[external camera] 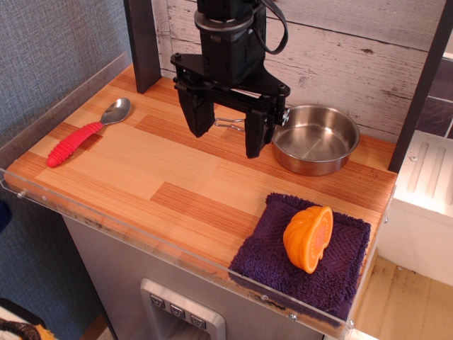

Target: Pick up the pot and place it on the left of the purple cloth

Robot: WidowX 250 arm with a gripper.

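Note:
The pot [316,139] is a shallow shiny steel pan at the back right of the wooden table, upright and empty. Its thin wire handle [230,123] points left, behind the gripper. My gripper [228,134] is black, open and empty, with its fingers above and in front of the handle, just left of the pot's bowl. The purple cloth [304,255] lies at the front right corner of the table, well in front of the pot.
An orange ridged plastic fruit half [309,238] stands on the cloth. A metal spoon with a red ribbed handle [85,134] lies at the left. A clear plastic rim [141,244] edges the table's front. A dark post [144,42] stands at the back.

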